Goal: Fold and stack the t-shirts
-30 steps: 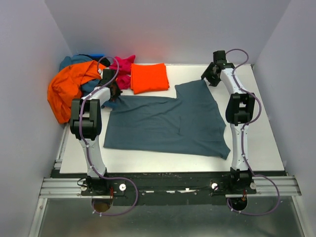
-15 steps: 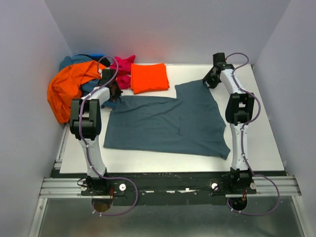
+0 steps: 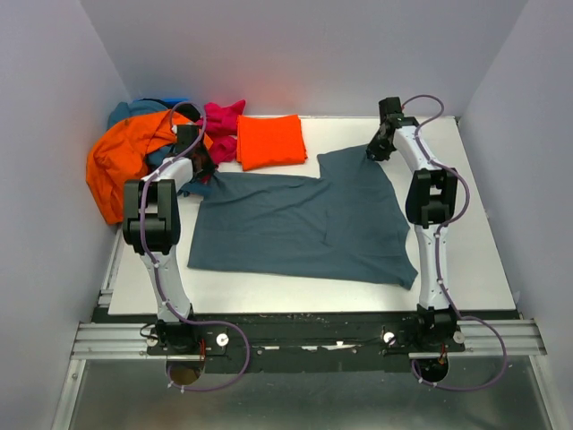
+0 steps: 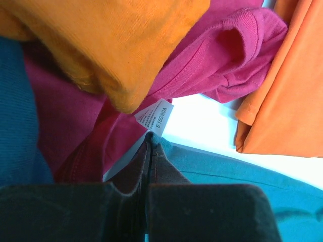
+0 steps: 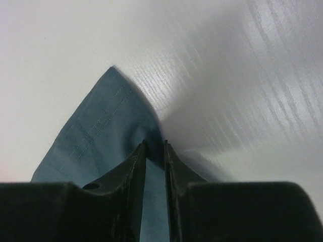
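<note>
A slate blue-grey t-shirt [image 3: 304, 224] lies spread flat on the white table [image 3: 466, 260]. My left gripper [image 3: 202, 176] is shut on its far left corner, next to the heap of shirts. In the left wrist view the closed gripper [image 4: 150, 146] pinches the shirt's edge [image 4: 227, 171]. My right gripper [image 3: 372, 152] is at the shirt's far right corner. In the right wrist view the gripper [image 5: 155, 146] is closing on the hemmed corner [image 5: 106, 126], with cloth between the fingers.
A folded orange-red shirt [image 3: 269, 141] lies at the back middle. A heap at the back left holds an orange shirt [image 3: 125, 157], a magenta shirt [image 3: 222, 116] and teal and blue cloth [image 3: 134, 109]. Grey walls enclose the table on three sides.
The right wrist has shifted slightly toward the front of the table. The blue-grey shirt's far corners have barely moved. The left grip has not changed, but the right gripper is closing.
</note>
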Robot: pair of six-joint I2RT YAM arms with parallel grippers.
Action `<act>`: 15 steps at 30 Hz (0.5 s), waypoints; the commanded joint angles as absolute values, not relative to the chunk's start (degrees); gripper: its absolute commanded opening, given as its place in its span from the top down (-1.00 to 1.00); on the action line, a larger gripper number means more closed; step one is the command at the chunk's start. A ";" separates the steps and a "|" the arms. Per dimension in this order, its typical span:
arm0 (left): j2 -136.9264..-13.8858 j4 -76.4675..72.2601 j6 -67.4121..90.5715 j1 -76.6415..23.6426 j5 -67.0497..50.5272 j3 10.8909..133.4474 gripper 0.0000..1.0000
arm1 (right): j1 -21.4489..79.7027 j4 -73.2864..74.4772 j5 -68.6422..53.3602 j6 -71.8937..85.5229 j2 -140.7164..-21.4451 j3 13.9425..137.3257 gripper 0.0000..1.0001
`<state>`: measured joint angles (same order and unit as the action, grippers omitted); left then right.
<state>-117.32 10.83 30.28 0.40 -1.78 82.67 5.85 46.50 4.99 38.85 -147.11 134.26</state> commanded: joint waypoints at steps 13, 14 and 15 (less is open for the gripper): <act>-113.91 9.05 30.67 0.97 -2.37 81.56 1.00 | 6.86 41.57 8.87 30.51 -136.77 124.90 0.99; -113.91 8.79 30.67 0.88 -2.46 81.48 1.00 | 6.86 41.05 9.31 29.89 -135.63 124.02 0.99; -113.91 8.79 30.59 0.88 -2.46 81.74 1.00 | 6.86 40.87 9.66 29.45 -134.66 122.71 0.99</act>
<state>-117.10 10.39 30.48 0.69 -2.39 82.19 6.44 43.68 6.92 32.84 -141.03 125.80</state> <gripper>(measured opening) 0.018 0.013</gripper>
